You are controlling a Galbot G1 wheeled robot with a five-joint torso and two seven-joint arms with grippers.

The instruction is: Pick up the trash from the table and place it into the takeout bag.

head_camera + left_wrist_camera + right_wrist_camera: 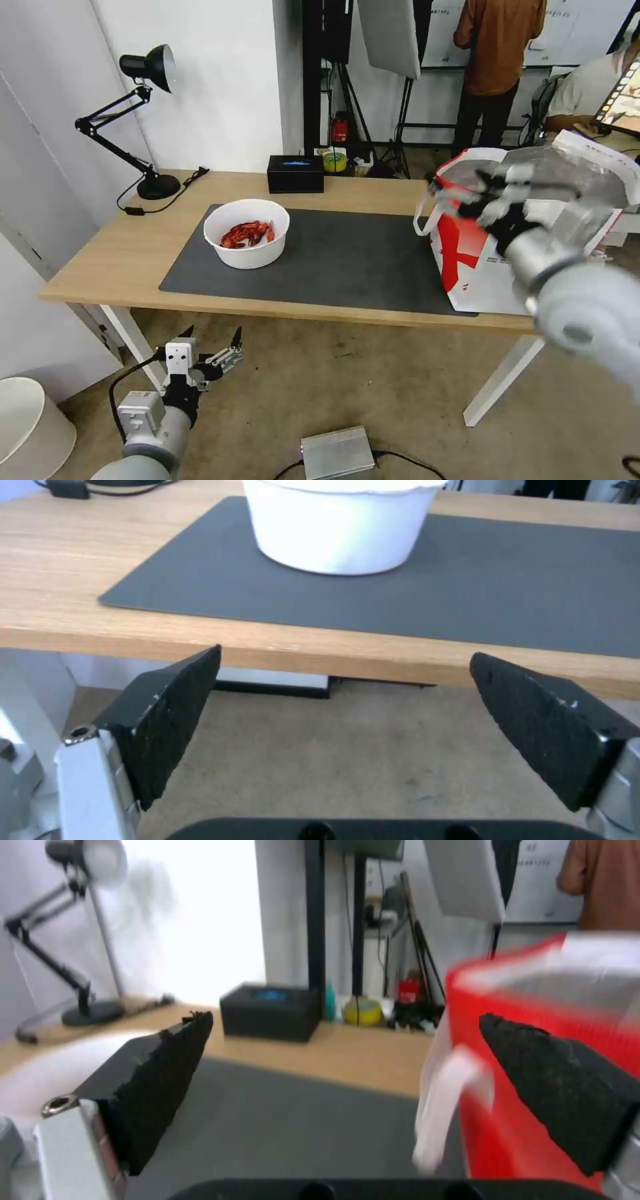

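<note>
No lettering reads clearly. The round white bowl (247, 233) of red shells sits at the dark mat's (347, 260) far-left corner. The red-and-white foil-lined takeout bag (473, 260) stands by the wooden table's (100, 260) right edge. Right gripper (443, 193), blurred, seemingly spread and empty, hovers at its mouth. Left gripper (213, 333) gapes empty below the front edge.

The tabletop (133, 247) is light wood with a smooth, matt finish. On it lies a dark grey mat (347, 260), matt and finely textured. The bowl (247, 233) looks like smooth white plastic. The bag (480, 267) has glossy red and white sides and a silvery foil lining. The left end effector (343, 680) has rough, black, rubbery pads (170, 715) on metal fingers.
</note>
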